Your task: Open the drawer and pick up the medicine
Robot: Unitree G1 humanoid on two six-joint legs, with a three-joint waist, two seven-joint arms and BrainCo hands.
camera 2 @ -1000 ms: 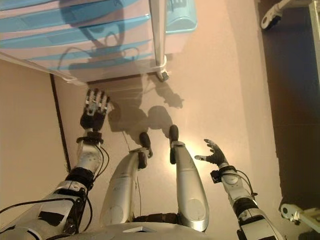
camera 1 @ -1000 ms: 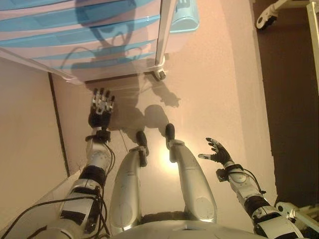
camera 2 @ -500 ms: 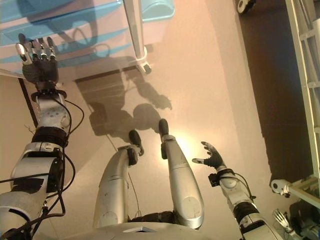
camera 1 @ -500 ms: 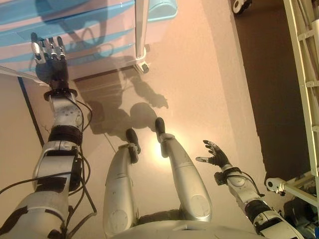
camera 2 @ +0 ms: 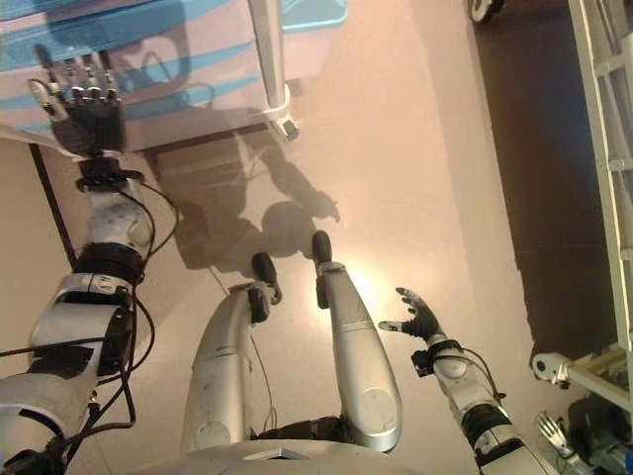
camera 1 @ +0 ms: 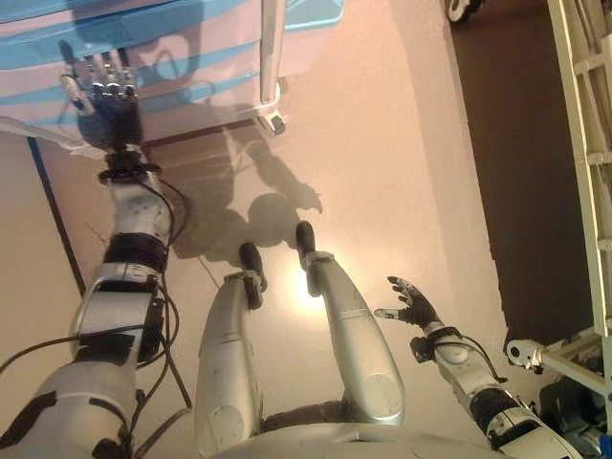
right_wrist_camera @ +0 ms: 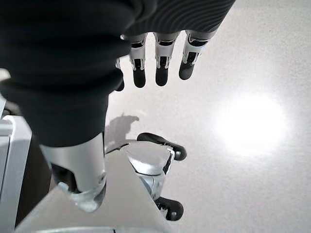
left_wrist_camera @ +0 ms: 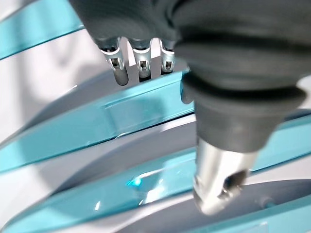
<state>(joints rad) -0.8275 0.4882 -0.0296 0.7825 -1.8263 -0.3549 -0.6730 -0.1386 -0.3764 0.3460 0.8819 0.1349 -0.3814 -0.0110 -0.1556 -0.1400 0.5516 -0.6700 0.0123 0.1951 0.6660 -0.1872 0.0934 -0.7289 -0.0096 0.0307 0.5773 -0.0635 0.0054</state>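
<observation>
A drawer unit with white drawers and blue fronts stands on castors at the top left; its drawers look shut. My left hand is raised in front of the drawer fronts, fingers straight and open, holding nothing. In the left wrist view its fingers reach toward a blue drawer edge. My right hand hangs open and empty low on the right, over the floor. No medicine shows in any view.
A castor of the unit stands on the beige floor. A dark floor strip runs along the right. A white frame stands at the far right, with another wheel at the top.
My left hand has moved up in front of the drawer fronts. The right hand has barely moved.
</observation>
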